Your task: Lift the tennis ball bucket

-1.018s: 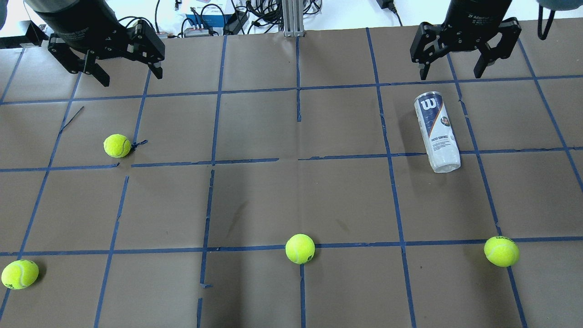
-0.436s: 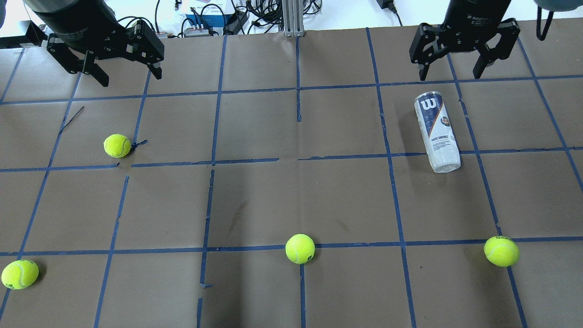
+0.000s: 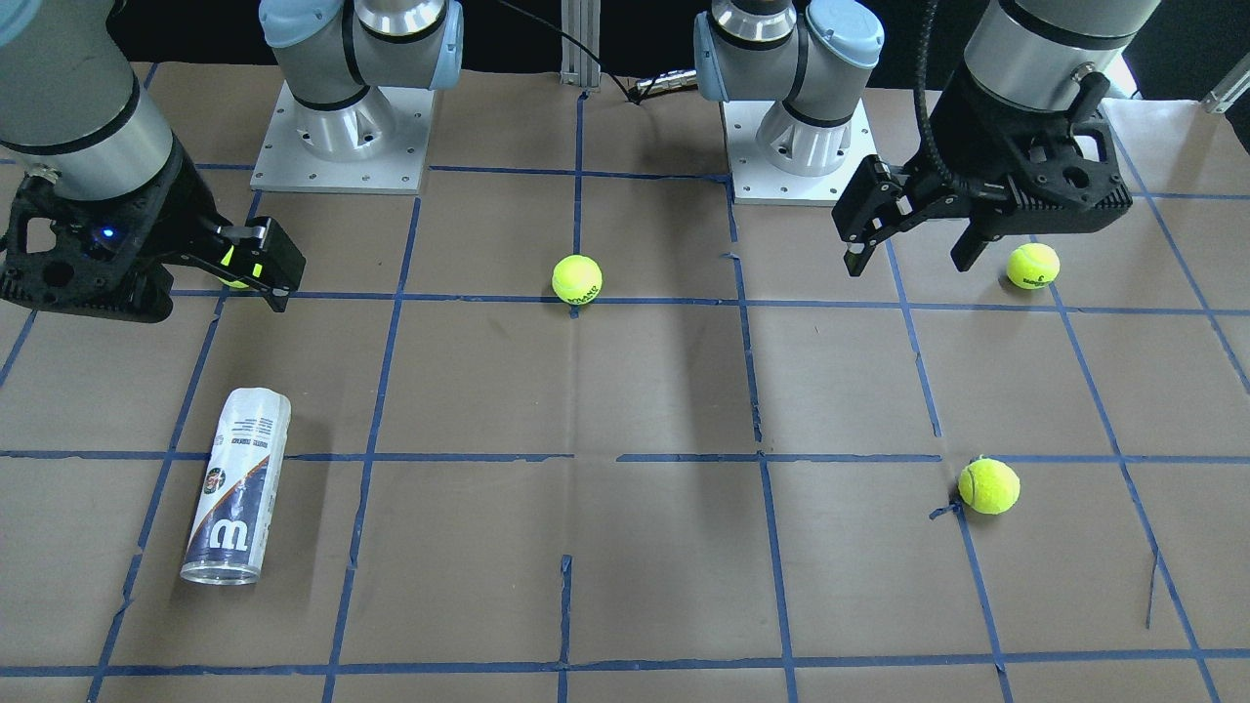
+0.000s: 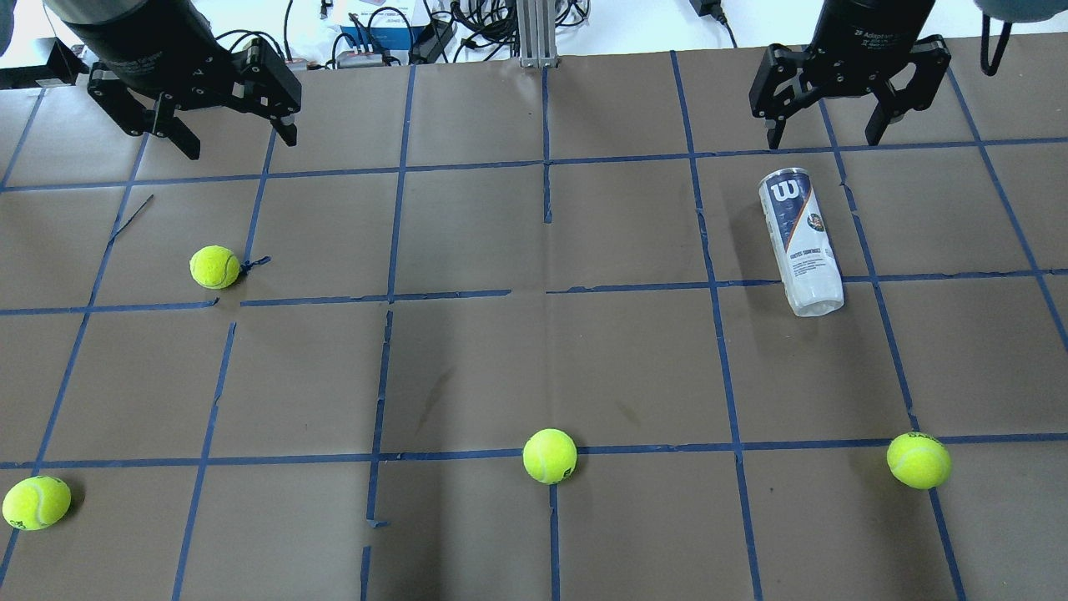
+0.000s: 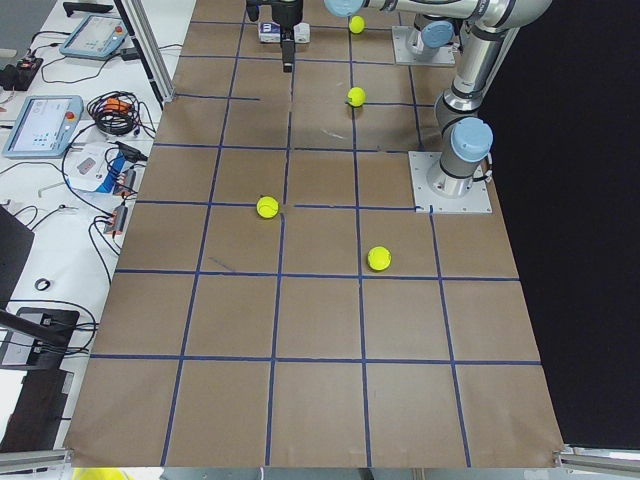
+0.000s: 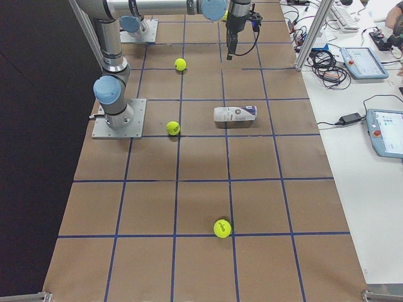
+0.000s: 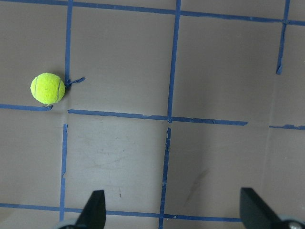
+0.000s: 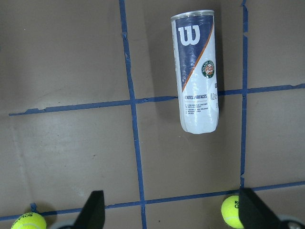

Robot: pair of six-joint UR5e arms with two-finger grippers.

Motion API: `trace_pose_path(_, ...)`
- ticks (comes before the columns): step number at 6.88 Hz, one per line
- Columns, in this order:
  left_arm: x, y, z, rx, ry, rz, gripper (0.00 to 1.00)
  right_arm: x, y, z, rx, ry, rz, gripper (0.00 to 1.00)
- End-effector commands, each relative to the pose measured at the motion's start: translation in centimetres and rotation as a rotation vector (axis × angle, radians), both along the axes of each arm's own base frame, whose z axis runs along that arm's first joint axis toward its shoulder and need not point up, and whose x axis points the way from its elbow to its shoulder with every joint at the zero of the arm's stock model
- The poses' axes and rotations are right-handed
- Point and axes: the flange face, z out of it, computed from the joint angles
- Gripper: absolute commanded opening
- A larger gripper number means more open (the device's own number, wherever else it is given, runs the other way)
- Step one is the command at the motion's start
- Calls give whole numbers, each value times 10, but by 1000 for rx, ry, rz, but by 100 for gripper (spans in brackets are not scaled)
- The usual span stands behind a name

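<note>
Tennis ball bucket point(image 8: 196, 71) is lying on its side on the brown-papered table point(image 4: 467, 367), crossing a blue tape line point(image 8: 157, 99), its navy-and-white label point(image 8: 190, 62) showing a white "W" and "TOUTES SURFACES". My right gripper point(image 4: 823, 138) is hovering above, apart from it, jaws spread and gripping nothing. My left gripper point(image 4: 240, 143) is hanging well away, equally spread. Four tennis balls point(image 4: 550, 456) are sitting scattered.

Overhead and right-wrist cameras share the tennis ball bucket point(image 4: 799, 242).
</note>
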Motion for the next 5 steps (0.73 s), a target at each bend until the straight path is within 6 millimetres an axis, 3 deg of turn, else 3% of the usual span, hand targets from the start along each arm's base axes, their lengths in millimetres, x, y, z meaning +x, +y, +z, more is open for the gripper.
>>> trace_pose_path(1,0,1,2,-2,0,1,100,-2,-1,0,1,0,-3,100)
trace_pose_path(5,0,1,4,-8,3,2,100,-1,2,5,-4,1,-8,100)
